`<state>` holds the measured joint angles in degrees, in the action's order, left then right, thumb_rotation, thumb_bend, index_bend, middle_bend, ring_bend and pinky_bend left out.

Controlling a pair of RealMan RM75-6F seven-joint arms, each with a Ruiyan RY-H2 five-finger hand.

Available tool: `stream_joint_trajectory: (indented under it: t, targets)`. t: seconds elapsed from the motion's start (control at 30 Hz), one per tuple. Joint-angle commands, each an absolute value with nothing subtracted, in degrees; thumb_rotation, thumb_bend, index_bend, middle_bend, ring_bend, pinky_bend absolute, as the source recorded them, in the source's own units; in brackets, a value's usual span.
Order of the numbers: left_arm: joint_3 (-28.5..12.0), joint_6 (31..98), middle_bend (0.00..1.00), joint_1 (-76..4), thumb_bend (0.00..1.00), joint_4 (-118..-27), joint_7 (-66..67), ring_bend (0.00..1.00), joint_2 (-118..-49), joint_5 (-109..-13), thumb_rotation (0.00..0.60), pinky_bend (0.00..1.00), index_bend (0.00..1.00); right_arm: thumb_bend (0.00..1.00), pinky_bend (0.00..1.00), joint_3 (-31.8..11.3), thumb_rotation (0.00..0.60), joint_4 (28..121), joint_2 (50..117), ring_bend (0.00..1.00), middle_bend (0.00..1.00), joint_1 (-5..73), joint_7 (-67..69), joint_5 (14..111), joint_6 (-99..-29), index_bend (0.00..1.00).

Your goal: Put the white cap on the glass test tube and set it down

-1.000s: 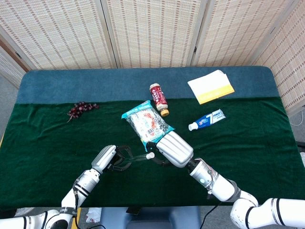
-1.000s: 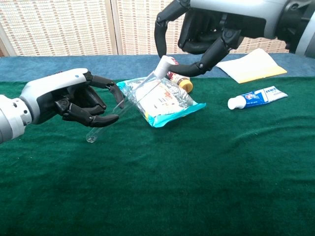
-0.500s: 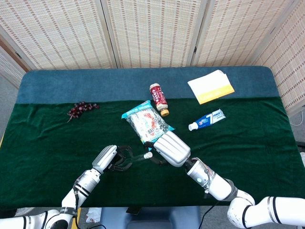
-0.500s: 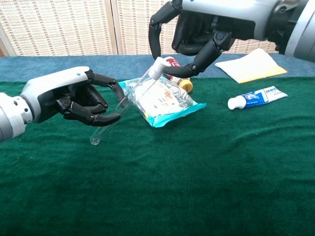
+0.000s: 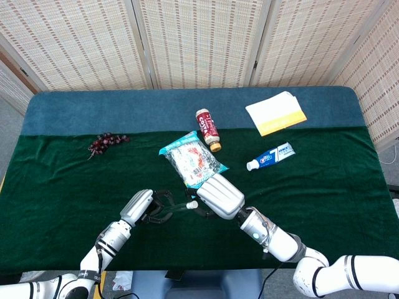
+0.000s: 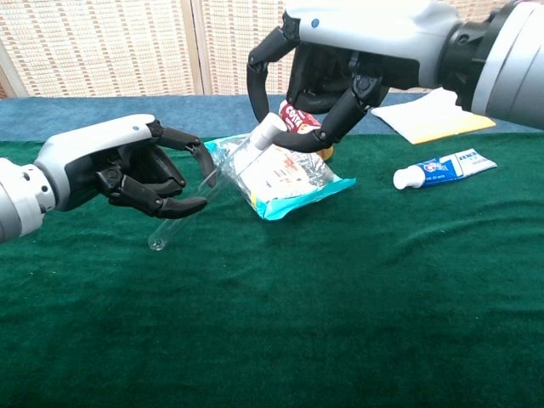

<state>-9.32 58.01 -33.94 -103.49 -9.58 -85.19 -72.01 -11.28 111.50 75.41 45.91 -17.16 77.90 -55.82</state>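
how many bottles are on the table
1: a small red-labelled bottle lying on its side just behind the snack packet, near the table's middle. None seem hidden.

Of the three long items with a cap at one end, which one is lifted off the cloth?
The glass test tube, tilted in the left hand. The brown bottle and toothpaste tube lie flat on the table.
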Motion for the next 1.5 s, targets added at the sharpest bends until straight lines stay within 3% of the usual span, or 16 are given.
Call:
stream_joint_trajectory:
  t: [0.03, 0.27, 0.57, 0.77, 1.13, 1.5]
  targets:
    - [-9.3, 58.1, 1.0, -33.9, 0.55, -103.4, -9.6, 1.0, -85.2, -72.1, 0.6, 1.0, 0.72, 0.58, 1.0, -11.2, 0.583, 111.4, 75.5, 1.0, 0.96, 46.0, -17.2, 77.8, -55.9, 0.75]
    - [-9.2, 58.2, 1.0, -33.8, 0.55, -103.4, -9.6, 1.0, -85.1, -72.1, 0.6, 1.0, 0.72, 0.58, 1.0, -11.0, 0.578, 111.2, 75.7, 1.0, 0.96, 46.0, -17.2, 77.7, -56.2, 0.72]
    - [-9.1, 58.3, 1.0, -33.7, 0.55, -103.1, -9.7, 1.0, -84.8, -72.0, 0.6, 1.0, 0.72, 0.58, 1.0, -10.7, 0.574, 111.6, 75.1, 1.0, 0.95, 46.0, -17.5, 77.0, -56.2, 0.34]
    - [-9.1, 58.3, 1.0, -33.5, 0.55, -102.9, -9.7, 1.0, -84.3, -71.9, 0.6, 1.0, 0.72, 0.49, 1.0, -10.6, 0.575, 112.2, 74.5, 1.0, 0.95, 45.8, -17.6, 76.6, -56.4, 0.15]
    - [-8.5, 58.6, 1.0, -33.7, 0.55, -100.8, -4.7, 1.0, -82.5, -71.5, 0.6, 1.0, 0.72, 0.49, 1.0, -10.2, 0.575, 114.8, 69.6, 1.0, 0.95, 42.8, -16.8, 78.1, -60.2, 0.12]
    - [-5.8, 57.8, 1.0, -35.4, 0.55, -94.3, 13.8, 1.0, -86.4, -64.3, 0.6, 1.0, 0.73, 0.49, 1.0, -6.7, 0.58, 114.6, 61.4, 1.0, 0.95, 35.6, -14.3, 80.7, -65.4, 0.12]
